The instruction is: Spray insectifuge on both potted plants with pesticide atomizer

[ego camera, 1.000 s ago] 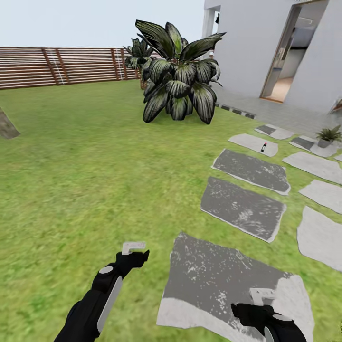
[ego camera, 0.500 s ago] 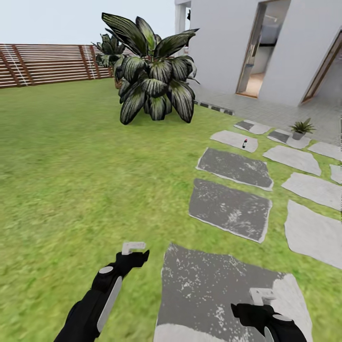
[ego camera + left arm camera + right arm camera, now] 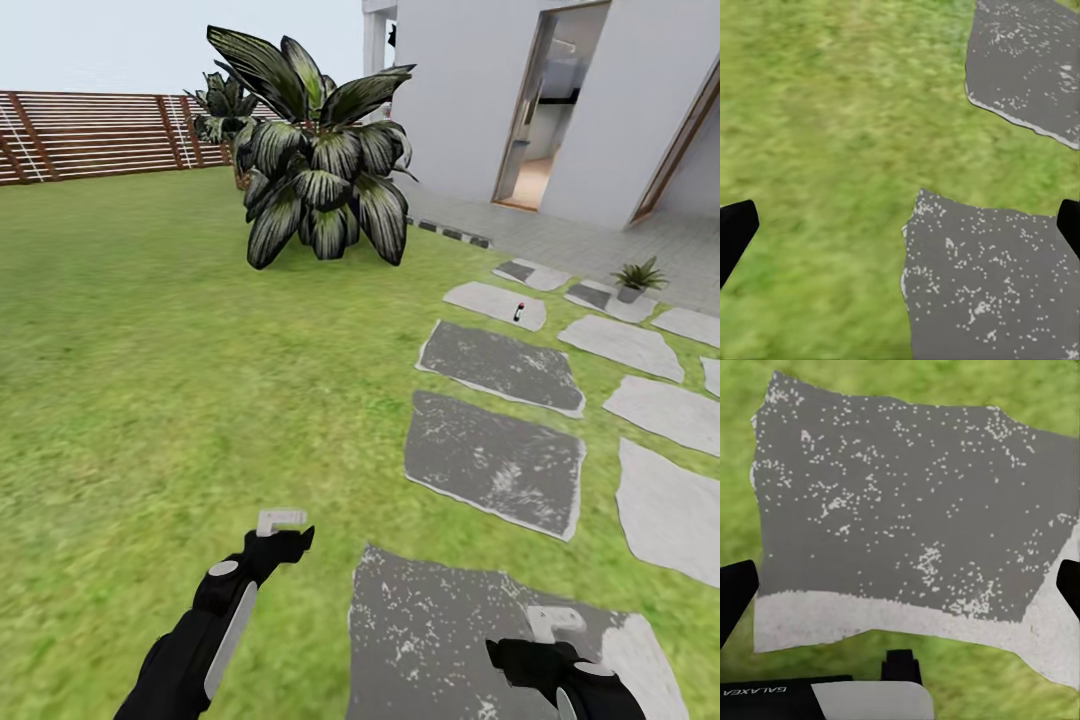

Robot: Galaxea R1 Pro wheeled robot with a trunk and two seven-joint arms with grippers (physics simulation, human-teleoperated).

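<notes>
In the head view, upper right, the atomizer [image 3: 518, 312] lies on a stepping stone [image 3: 495, 303], a potted plant [image 3: 634, 279] beyond. Left fingers [image 3: 736, 234] and right fingers [image 3: 735, 592] spread wide, the left over lawn [image 3: 150, 350], the right over a stepping stone.

Stepping stones [image 3: 495, 462]: rough, matt grey stone, white-flecked. Fence [image 3: 95, 135]: brown slatted wood. Lawn [image 3: 150, 340]: coarse matt grass. House wall [image 3: 455, 100]: smooth, matt.

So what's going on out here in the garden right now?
The robot is out on the lawn with both grippers open and holding nothing: left gripper, right gripper. The pesticide atomizer lies far ahead on a stepping stone, not yet picked up. One potted plant sits beyond it, near the paving.
</notes>
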